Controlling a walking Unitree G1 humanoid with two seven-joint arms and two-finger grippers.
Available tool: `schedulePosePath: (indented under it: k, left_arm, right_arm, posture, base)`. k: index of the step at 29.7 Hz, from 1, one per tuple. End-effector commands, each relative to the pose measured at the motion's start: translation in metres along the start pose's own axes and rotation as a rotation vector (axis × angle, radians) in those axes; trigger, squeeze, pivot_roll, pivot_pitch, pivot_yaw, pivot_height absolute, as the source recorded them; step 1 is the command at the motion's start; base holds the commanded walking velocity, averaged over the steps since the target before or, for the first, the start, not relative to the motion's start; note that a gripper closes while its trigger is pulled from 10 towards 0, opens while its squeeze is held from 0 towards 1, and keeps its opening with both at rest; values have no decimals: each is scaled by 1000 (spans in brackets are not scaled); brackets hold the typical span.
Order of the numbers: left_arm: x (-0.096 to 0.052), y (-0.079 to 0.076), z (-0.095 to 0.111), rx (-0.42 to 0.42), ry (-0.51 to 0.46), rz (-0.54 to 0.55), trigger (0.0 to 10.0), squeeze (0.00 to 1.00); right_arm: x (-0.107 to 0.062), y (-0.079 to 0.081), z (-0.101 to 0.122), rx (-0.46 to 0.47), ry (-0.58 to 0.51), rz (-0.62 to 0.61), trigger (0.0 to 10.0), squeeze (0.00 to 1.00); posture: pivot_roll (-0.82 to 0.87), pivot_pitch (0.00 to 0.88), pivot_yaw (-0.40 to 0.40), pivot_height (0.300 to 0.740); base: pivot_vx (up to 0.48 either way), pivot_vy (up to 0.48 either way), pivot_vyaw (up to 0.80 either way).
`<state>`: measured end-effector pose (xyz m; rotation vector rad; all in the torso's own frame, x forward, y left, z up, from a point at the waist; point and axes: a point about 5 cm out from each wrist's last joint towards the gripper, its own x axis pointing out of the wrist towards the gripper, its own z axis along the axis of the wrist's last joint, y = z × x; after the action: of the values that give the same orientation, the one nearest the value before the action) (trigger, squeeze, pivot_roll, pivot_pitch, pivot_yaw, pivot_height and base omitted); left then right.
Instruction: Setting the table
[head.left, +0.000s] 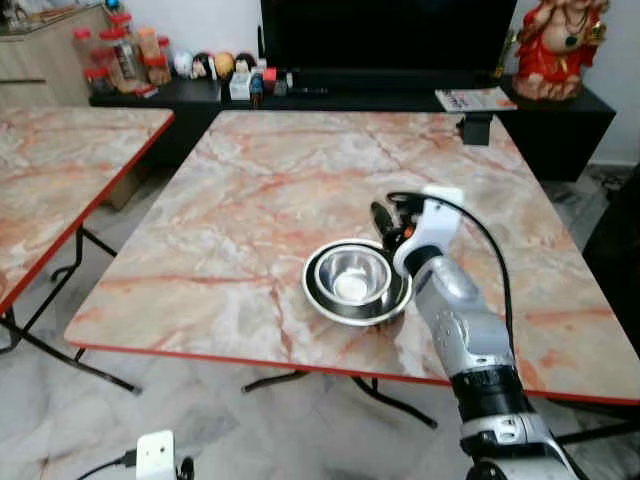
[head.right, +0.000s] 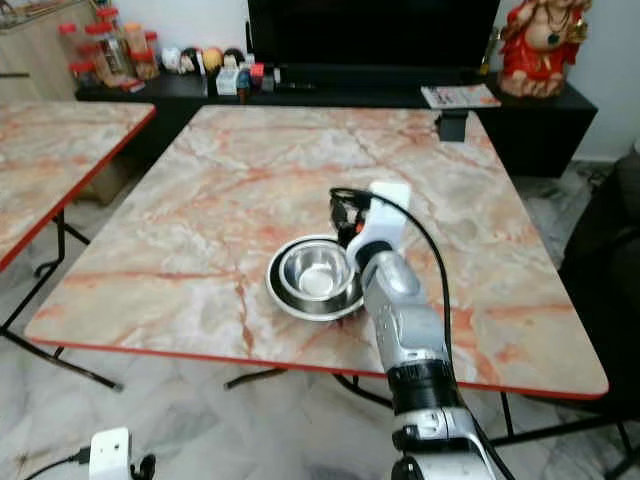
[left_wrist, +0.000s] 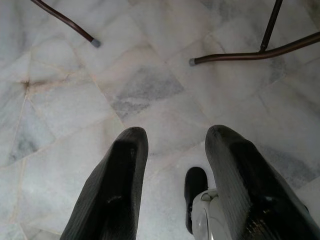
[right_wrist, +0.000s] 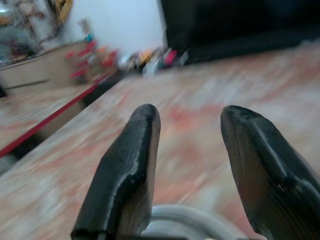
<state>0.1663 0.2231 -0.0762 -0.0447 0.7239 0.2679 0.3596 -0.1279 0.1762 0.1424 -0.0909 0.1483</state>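
Two steel bowls (head.left: 352, 283), one nested in the other, sit on the marble table (head.left: 250, 200) near its front edge. My right gripper (head.left: 384, 221) hovers just beyond the bowls' far right rim, and its fingers stand open with nothing between them. In the right wrist view the curved bowl rim (right_wrist: 197, 220) lies just under the open right gripper (right_wrist: 190, 115). My left gripper (left_wrist: 175, 137) hangs low over the pale floor tiles, open and empty.
A second marble table (head.left: 60, 170) stands to the left. Behind is a low black cabinet (head.left: 400, 100) with jars, a magazine (head.left: 475, 98) and a red statue (head.left: 560, 45). A black clamp (head.left: 477, 128) sits on the far table edge. A white device (head.left: 155, 455) sits on my left gripper.
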Motion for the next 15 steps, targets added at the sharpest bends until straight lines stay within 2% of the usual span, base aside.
schedulePosePath:
  k: [1, 5, 8, 12, 15]
  left_arm:
    - [3, 0, 8, -7, -36, 3, 10000, 0]
    - [4, -1, 11, -12, -45, 2, 10000, 0]
    - [7, -3, 21, -15, -87, 0, 10000, 0]
    - [8, -4, 25, -16, -99, 1, 10000, 0]
    - [8, -4, 26, -20, -102, 3, 10000, 0]
  right_arm:
    - [0, -4, -1, -69, -27, -18, 10000, 0]
    - [-3, -7, -8, -68, -32, -24, 10000, 0]
    - [-14, -18, -14, -197, -92, -119, 10000, 0]
    - [-18, -24, -22, -262, -88, -154, 10000, 0]
    - [-20, -25, -28, -272, -81, -148, 10000, 0]
  posture:
    - [6, 0, 37, 732]
    - [6, 0, 36, 732]
    - [6, 0, 34, 732]
    - [-1, 0, 37, 732]
    - [1, 0, 36, 732]
  base:
    - [0, 0, 0]
    - [0, 0, 0]
    - [0, 0, 0]
    - [0, 0, 0]
    - [0, 0, 0]
